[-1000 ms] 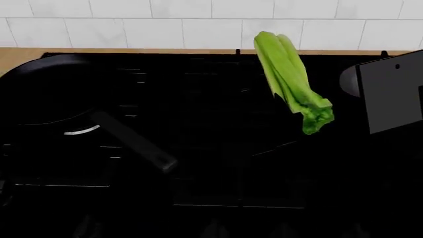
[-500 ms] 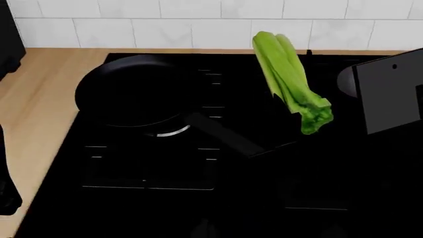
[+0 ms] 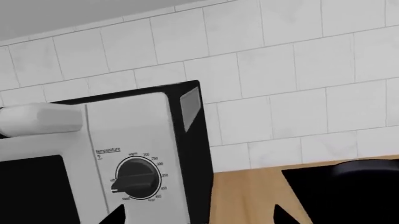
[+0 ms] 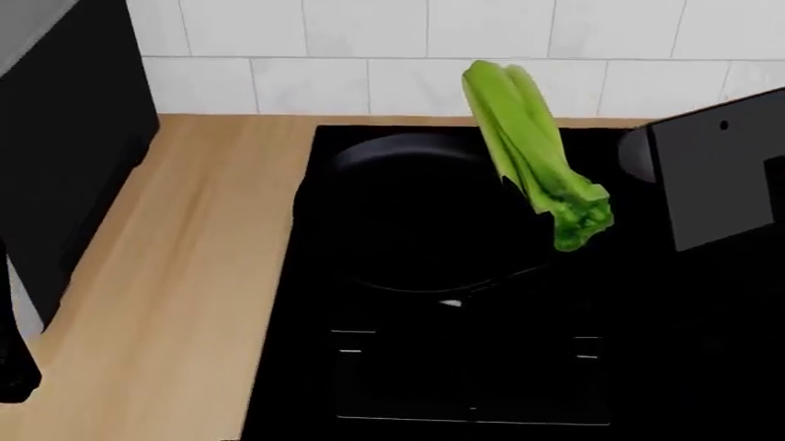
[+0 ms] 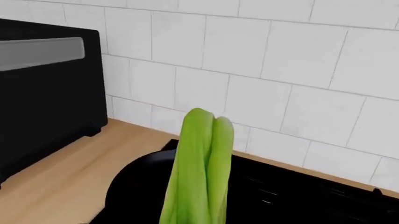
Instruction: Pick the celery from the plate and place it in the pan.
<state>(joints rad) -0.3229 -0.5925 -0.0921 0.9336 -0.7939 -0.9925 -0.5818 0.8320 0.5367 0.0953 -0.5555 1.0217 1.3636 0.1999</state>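
1. Celery [image 4: 530,152] hangs in the air above the right part of the pan [image 4: 417,216], leafy end down, so the carrying step looks nearly done; the plate is not in sight.
2. Right pincer shows at the right of the head view, by the celery. From the right wrist camera the celery [image 5: 198,172] rises straight out of the lower edge, so my judgement is that it is clamped on the stalks, though the jaws are hard to make out.
3. Left pincer shows as two dark fingertips, apart; its camera faces an oven [image 3: 124,163] with a temperature dial [image 3: 138,179] and the tiled wall.
4. Next move, as I judge it: bring the bunch lower over the pan's middle, then let go, keeping clear of the rim and the black cooktop [image 4: 491,377] set in the wooden counter [image 4: 184,276].
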